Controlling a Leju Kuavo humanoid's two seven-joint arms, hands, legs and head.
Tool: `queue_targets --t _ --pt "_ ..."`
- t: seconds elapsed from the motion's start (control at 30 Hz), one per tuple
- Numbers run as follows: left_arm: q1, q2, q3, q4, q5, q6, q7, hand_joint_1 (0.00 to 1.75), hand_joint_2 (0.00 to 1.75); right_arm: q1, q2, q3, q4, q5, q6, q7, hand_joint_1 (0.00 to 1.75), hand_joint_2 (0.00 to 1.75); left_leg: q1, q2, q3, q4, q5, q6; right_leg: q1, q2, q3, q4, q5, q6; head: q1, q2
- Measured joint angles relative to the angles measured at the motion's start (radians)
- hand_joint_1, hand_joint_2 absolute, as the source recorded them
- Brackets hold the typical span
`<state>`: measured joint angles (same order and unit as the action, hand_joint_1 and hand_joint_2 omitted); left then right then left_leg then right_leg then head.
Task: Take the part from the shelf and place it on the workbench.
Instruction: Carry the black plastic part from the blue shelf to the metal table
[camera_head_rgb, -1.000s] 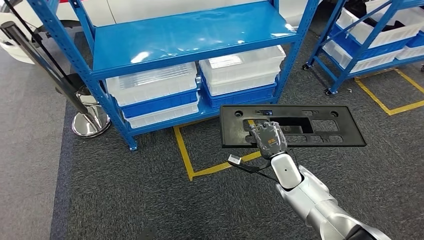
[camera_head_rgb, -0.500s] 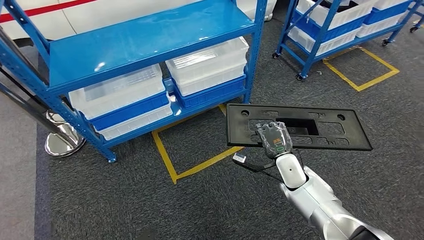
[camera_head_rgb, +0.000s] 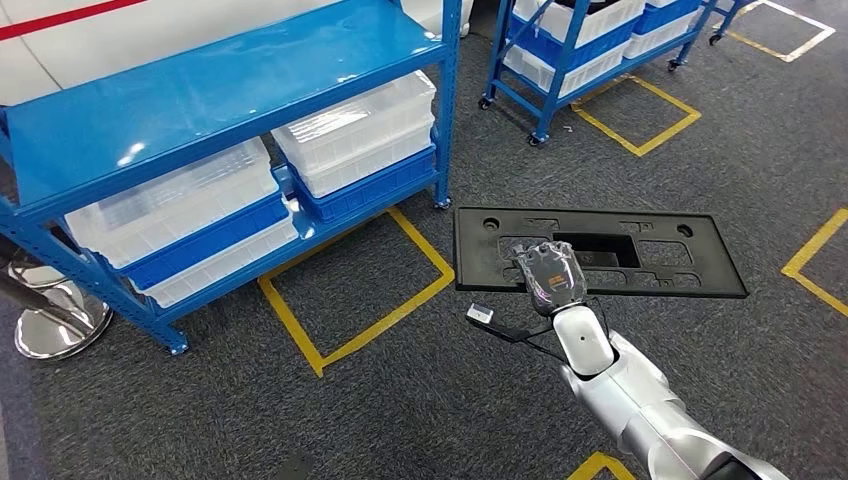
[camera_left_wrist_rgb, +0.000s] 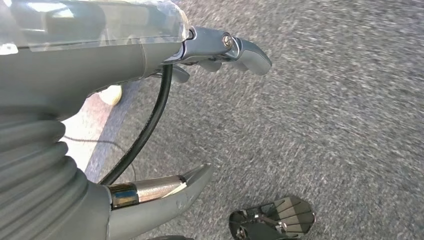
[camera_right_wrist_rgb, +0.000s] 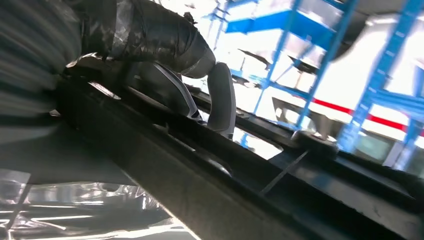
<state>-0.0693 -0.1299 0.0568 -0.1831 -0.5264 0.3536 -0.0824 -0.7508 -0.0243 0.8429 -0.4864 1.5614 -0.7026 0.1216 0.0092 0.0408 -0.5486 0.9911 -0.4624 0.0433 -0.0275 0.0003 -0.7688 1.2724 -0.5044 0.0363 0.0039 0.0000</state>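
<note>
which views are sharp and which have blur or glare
Head view: sharp, with soft glare patches on the blue shelf. Left wrist view: carpet smeared by motion blur, left hand fairly crisp. Right wrist view: background blown out white, the racks blurred, the black part dark and underexposed beside the right hand.

The part (camera_head_rgb: 640, 250) is a matt black plastic panel with cut-out openings. The right hand (camera_head_rgb: 548, 274) on it is grey under a glossy clear wrap, on a silver arm (camera_head_rgb: 640, 400) with a white wrist section. The left hand (camera_left_wrist_rgb: 150, 115) is grey with a ribbed cover. The shelf (camera_head_rgb: 190, 95) is bright blue, holding translucent white bins (camera_head_rgb: 350, 125) stacked with blue bins (camera_head_rgb: 375, 185). The floor (camera_head_rgb: 200, 400) is dark grey speckled carpet, marked with yellow tape lines (camera_head_rgb: 350, 340). A second blue rack (camera_head_rgb: 570, 60) also carries white bins.
</note>
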Motion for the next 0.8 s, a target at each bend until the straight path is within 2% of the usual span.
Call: queue_targets --t 0.07,0.1,0.13,0.17,0.23,0.27,0.33,0.4,0.43,0.47,0.5,0.53,0.6,0.63,0.67,0.73,0.77,0.8 --pt "-0.001 0.000 0.000 0.000 -0.002 0.000 0.000 0.00 1.75 -0.002 -0.001 -0.001 0.000 0.000 0.000 0.003 1.75 1.75 0.001 0.022 -0.001 0.010 -0.008 -0.008 -0.002 -0.030 0.070 -0.122 0.049 0.003 0.000 0.000" --pt "-0.003 0.000 0.000 0.000 -0.004 0.000 0.000 0.00 1.75 -0.004 -0.001 -0.002 0.000 0.000 0.000 0.005 1.75 1.75 -0.001 0.032 -0.002 0.017 -0.014 -0.015 0.002 -0.045 0.100 -0.177 0.065 -0.002 0.000 0.000" --pt "-0.004 0.000 0.000 0.000 -0.006 0.000 0.000 0.00 1.75 -0.006 -0.001 -0.002 -0.001 0.000 0.000 0.007 1.75 1.75 -0.004 0.040 -0.003 0.022 -0.018 -0.021 0.006 -0.054 0.117 -0.210 0.071 -0.009 -0.001 0.000" --pt "-0.007 -0.001 0.000 0.000 -0.008 0.000 0.001 0.00 1.75 -0.007 -0.003 -0.003 -0.002 0.000 0.000 0.008 1.75 1.75 -0.007 0.048 -0.004 0.024 -0.020 -0.027 0.011 -0.056 0.120 -0.220 0.068 -0.017 -0.002 0.000" --pt "-0.011 -0.002 0.000 0.000 -0.012 0.000 0.006 0.00 1.75 -0.007 -0.009 -0.003 -0.003 0.000 0.000 0.012 1.75 1.75 -0.008 0.061 -0.003 0.024 -0.023 -0.037 0.013 -0.036 0.117 -0.221 0.073 -0.033 -0.004 0.000" --pt "-0.013 -0.003 0.000 0.000 -0.014 0.000 0.010 0.00 1.75 -0.008 -0.012 -0.005 -0.004 0.000 0.000 0.014 1.75 1.75 -0.006 0.056 -0.004 0.029 -0.031 -0.042 0.012 -0.027 0.117 -0.224 0.076 -0.039 -0.004 0.000" --pt "-0.015 -0.004 0.000 0.000 -0.019 0.000 0.018 0.00 1.75 -0.012 -0.015 -0.009 -0.005 0.000 0.000 0.018 1.75 1.75 0.000 0.019 -0.026 0.089 -0.076 -0.049 0.007 -0.009 0.117 -0.231 0.082 -0.053 -0.004 0.000" --pt "-0.016 -0.004 0.000 0.000 -0.024 -0.001 0.026 0.00 1.75 -0.015 -0.016 -0.012 -0.006 0.000 0.000 0.021 1.75 1.75 0.003 -0.021 -0.081 0.218 -0.141 -0.051 0.008 0.012 0.115 -0.231 0.085 -0.060 -0.005 0.000" --pt "-0.016 -0.004 0.000 0.000 -0.026 -0.001 0.029 0.00 1.75 -0.016 -0.016 -0.012 -0.005 0.000 0.000 0.022 1.75 1.75 0.003 -0.028 -0.107 0.275 -0.161 -0.051 0.010 0.024 0.114 -0.231 0.086 -0.061 -0.005 0.000" --pt "-0.017 -0.004 0.000 0.000 -0.028 -0.001 0.032 0.00 1.75 -0.016 -0.016 -0.012 -0.005 0.000 0.000 0.023 1.75 1.75 0.003 -0.032 -0.122 0.306 -0.163 -0.051 0.011 0.037 0.113 -0.230 0.087 -0.062 -0.005 0.000" --pt "-0.018 -0.004 0.000 0.000 -0.029 -0.001 0.033 0.00 1.75 -0.017 -0.016 -0.012 -0.004 0.000 0.000 0.024 1.75 1.75 0.003 -0.034 -0.118 0.297 -0.145 -0.049 0.013 0.049 0.113 -0.228 0.087 -0.062 -0.005 0.000" --pt "-0.020 -0.004 0.000 0.000 -0.031 -0.001 0.034 0.00 1.75 -0.019 -0.017 -0.012 -0.003 0.000 0.000 0.026 1.75 1.75 0.003 -0.038 -0.098 0.252 -0.111 -0.046 0.013 0.062 0.113 -0.226 0.087 -0.062 -0.005 0.000" --pt "-0.024 -0.004 0.000 0.000 -0.034 -0.003 0.035 0.00 1.75 -0.027 -0.018 -0.012 -0.002 0.000 0.000 0.029 1.75 1.75 0.004 -0.076 -0.040 0.122 -0.048 -0.038 0.013 0.086 0.109 -0.220 0.089 -0.058 -0.004 0.000" --pt "-0.026 -0.004 0.000 0.000 -0.036 -0.004 0.035 0.00 1.75 -0.033 -0.018 -0.012 -0.001 0.000 0.000 0.030 1.75 1.75 0.004 -0.095 -0.019 0.074 -0.034 -0.035 0.012 0.097 0.105 -0.218 0.092 -0.053 -0.004 0.000" --pt "-0.029 -0.004 0.000 -0.001 -0.038 -0.006 0.036 0.00 1.75 -0.038 -0.019 -0.012 0.001 0.000 0.000 0.031 1.75 1.75 0.004 -0.110 -0.009 0.050 -0.031 -0.033 0.010 0.108 0.099 -0.218 0.096 -0.047 -0.004 0.000" --pt "-0.032 -0.006 -0.001 -0.001 -0.043 -0.011 0.040 0.00 1.75 -0.042 -0.024 -0.012 0.005 0.000 0.000 0.032 1.75 1.75 0.002 -0.101 -0.005 0.037 -0.030 -0.028 0.006 0.131 0.091 -0.226 0.109 -0.028 -0.004 0.000" --pt "-0.033 -0.007 -0.002 -0.001 -0.046 -0.012 0.042 0.00 1.75 -0.041 -0.029 -0.012 0.007 0.000 0.000 0.033 1.75 1.75 0.003 -0.090 -0.004 0.031 -0.023 -0.022 0.006 0.130 0.088 -0.227 0.111 -0.021 -0.004 0.000" --pt "-0.033 -0.008 -0.003 -0.001 -0.048 -0.013 0.044 0.00 1.75 -0.042 -0.035 -0.012 0.009 0.000 0.000 0.036 1.75 1.75 0.004 -0.078 -0.002 0.022 -0.015 -0.015 0.008 0.112 0.082 -0.218 0.103 -0.016 -0.002 0.000"
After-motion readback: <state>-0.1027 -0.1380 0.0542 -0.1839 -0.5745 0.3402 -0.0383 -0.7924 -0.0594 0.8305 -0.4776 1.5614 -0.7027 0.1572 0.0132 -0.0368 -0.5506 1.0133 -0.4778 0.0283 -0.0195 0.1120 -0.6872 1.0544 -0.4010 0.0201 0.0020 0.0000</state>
